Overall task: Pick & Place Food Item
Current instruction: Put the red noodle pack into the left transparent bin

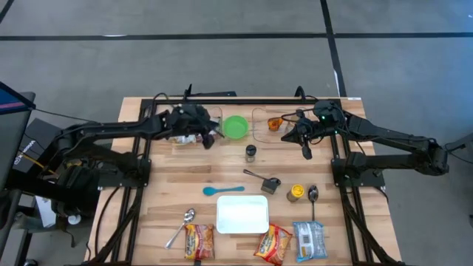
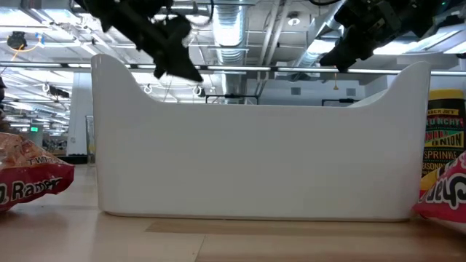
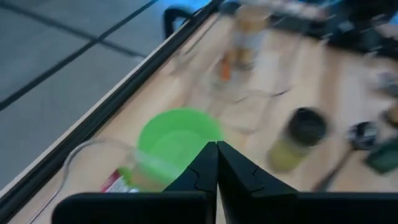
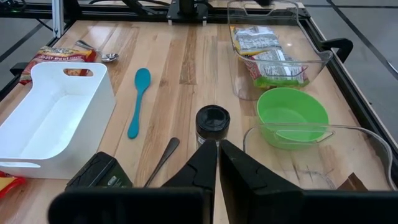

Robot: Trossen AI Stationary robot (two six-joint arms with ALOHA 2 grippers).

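Note:
My left gripper is shut and empty. It hovers at the far left, between a clear container that holds a food packet and a green bowl. In the left wrist view its fingertips meet over the bowl's near rim. My right gripper is shut and empty, above the table to the right of a second clear container with an orange item. In the right wrist view its fingertips point toward a dark-lidded spice jar.
A white bin stands near the front edge. Around it lie a teal spoon, a dark spoon, a small dark box, a yellow jar, two metal spoons, two ramen packets and a blue packet.

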